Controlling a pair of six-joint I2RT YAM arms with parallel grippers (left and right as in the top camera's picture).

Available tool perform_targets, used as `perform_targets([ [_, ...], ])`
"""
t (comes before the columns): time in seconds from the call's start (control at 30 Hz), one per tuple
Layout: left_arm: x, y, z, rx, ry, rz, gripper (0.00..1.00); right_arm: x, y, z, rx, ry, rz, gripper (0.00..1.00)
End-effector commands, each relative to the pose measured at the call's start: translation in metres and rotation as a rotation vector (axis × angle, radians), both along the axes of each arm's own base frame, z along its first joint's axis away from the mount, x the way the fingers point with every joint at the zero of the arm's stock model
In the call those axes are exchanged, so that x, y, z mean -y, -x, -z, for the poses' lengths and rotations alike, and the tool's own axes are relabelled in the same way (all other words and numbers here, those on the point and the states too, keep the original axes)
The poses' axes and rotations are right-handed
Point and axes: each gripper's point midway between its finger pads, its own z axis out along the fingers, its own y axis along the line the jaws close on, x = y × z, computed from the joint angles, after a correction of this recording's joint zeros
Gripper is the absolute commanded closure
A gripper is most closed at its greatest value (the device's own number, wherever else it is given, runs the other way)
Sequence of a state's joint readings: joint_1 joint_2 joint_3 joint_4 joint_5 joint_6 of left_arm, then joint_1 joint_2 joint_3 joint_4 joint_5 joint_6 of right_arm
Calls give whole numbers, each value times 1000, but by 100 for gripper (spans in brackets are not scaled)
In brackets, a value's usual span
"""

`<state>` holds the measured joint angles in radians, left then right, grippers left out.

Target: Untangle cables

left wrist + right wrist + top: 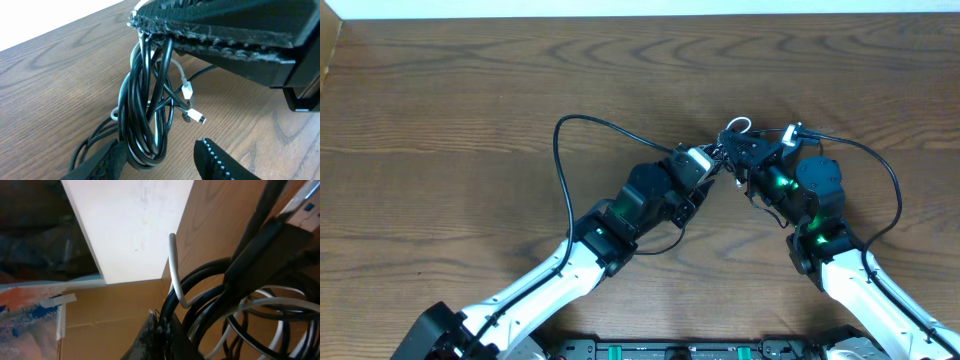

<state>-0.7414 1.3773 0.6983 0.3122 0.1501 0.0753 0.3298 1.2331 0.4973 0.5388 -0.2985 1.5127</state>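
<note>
The cables [142,115] are a knotted bundle of black cords with one white cord and small plug ends [188,92]. The bundle hangs from my right gripper [147,25], which is shut on its top and holds it above the table. In the right wrist view the jaws [162,325] pinch black strands, and a white cord [173,270] loops beside them. My left gripper [160,159] is open, and the bundle's lowest loop sits between its fingers, against the left finger. From overhead both grippers meet at the bundle [736,128], which they mostly hide.
The wooden table [470,90] spreads all around. A thick black arm wire [562,170] loops left of the left arm. Another arm wire [892,185] arcs right of the right arm. No cable slack lies on the table below the bundle [85,145].
</note>
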Motion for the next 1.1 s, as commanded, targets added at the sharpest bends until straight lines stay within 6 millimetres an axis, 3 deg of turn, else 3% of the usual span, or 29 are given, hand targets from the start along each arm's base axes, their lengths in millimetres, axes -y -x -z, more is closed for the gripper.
perform_targets([
  [0.0,4,-4,-9,22,13,-2,52,-4,0,-8,30,2,-17,98],
  [0.77,4,-4,-8,19,10,-2,58,-8,2,-12,44,-7,-42,98],
  [0.9,4,-4,-8,19,10,-2,62,-8,2,-12,44,-7,-42,99],
  [1.07,4,-4,-8,19,10,-2,85,-8,2,-12,44,-8,-45,99],
])
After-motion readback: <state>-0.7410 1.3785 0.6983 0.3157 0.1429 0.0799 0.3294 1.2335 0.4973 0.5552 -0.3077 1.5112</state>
